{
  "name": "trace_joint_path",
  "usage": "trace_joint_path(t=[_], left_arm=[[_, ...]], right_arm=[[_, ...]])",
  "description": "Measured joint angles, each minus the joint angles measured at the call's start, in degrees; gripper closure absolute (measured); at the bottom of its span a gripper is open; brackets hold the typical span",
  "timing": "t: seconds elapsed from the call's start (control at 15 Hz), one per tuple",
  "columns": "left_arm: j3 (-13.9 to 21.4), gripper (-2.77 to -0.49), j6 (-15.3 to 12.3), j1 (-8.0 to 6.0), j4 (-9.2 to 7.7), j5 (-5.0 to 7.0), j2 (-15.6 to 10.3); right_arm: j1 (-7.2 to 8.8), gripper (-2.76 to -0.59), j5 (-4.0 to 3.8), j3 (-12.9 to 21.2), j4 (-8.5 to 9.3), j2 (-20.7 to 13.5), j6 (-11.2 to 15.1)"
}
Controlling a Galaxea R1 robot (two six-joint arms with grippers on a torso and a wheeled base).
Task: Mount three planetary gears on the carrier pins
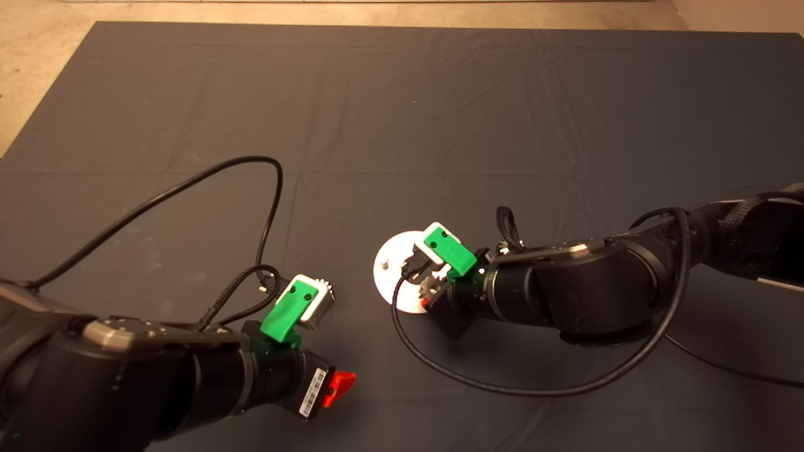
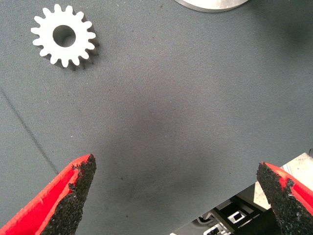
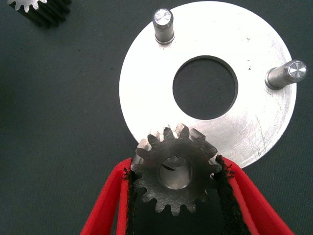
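Right tool (image 3: 176, 196) is sitting over the near-right part of the disc (image 3: 254, 127), pinching a dark steel gear (image 3: 175, 169) between its two red fingers (image 3: 105, 205). The gear is hanging flat, bore facing up, right over the disc's rim, and you can see a bit of shiny metal through the bore, though I can't tell if it's actually on a pin or just above one. Two pins (image 3: 163, 24) are standing bare on the disc, one on each side of the big centre hole. A bright silver gear (image 3: 41, 12) is lying on the mat (image 1: 440, 113) just off the disc, only partly showing.

In the head view the disc (image 1: 391, 267) is sitting roughly mid-bench, a little toward the near edge, with the right arm coming in from the right edge and covering about half of it.

Left tool (image 2: 178, 196) is hovering over bare mat to the left of the disc, fingers (image 2: 73, 188) spread wide and gripping nothing. The bright silver gear (image 2: 64, 36) is lying flat on the mat ahead of it, well apart from both fingers, with the disc's edge (image 2: 210, 5) just peeking in nearby.
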Motion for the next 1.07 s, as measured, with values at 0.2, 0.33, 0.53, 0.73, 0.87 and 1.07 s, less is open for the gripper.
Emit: trace_joint_path(t=[0.2, 0.33, 0.53, 0.73, 0.87, 1.07], left_arm=[[0.0, -2.37, 0.0, 0.0, 0.0, 0.0, 0.0], [0.0, -2.37, 0.0, 0.0, 0.0, 0.0, 0.0], [0.0, -2.37, 0.0, -0.35, 0.05, -0.02, 0.0], [0.0, -2.37, 0.0, -0.46, 0.05, -0.02, 0.0], [0.0, -2.37, 0.0, -0.46, 0.17, 0.0, 0.0], [0.0, -2.37, 0.0, -0.46, 0.2, 0.0, -0.02]], right_arm=[[-0.01, -0.92, 0.0, 0.0, 0.07, 0.0, -0.3], [-0.01, -0.92, 0.0, 0.0, 0.23, 0.0, -0.56], [-0.01, -0.92, 0.0, -0.54, 0.38, 0.0, -2.02], [-0.01, -0.92, -0.05, -1.21, 0.38, 0.0, -2.9], [-0.01, -0.92, 0.0, -1.33, 0.39, 0.0, -3.17], [-0.01, -0.92, -0.02, -1.6, 0.39, 0.02, -3.36]])
